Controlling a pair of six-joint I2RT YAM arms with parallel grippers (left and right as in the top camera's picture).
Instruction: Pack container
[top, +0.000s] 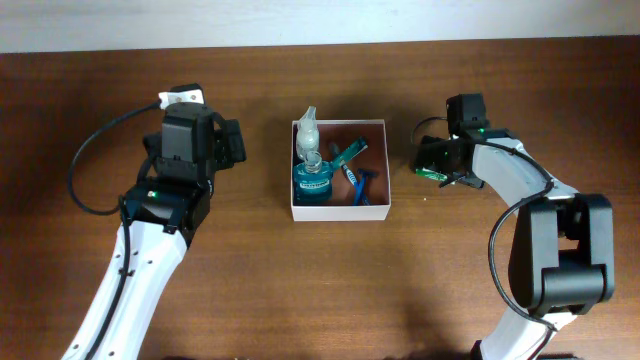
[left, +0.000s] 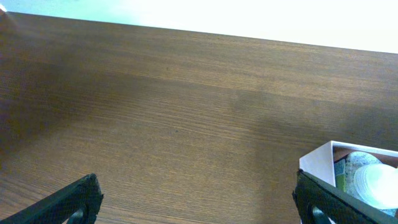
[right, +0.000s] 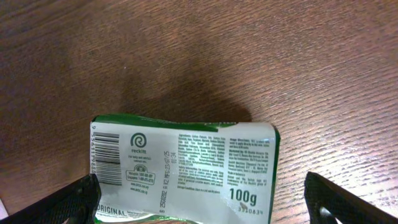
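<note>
Overhead straight down, wrist views close, left seemingly shares container (top: 338, 212) (left: 317, 167) edge.

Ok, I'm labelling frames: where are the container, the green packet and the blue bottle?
container (top: 340, 212), overhead view, front white wall.
green packet (right: 185, 169), right wrist view, printed back panel.
blue bottle (top: 312, 185), overhead view, its body.

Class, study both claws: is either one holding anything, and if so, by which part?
Nothing is gripped. The left claw is open over the table; the right claw is open astride the green-and-white packet, with a gap at one end.
</note>
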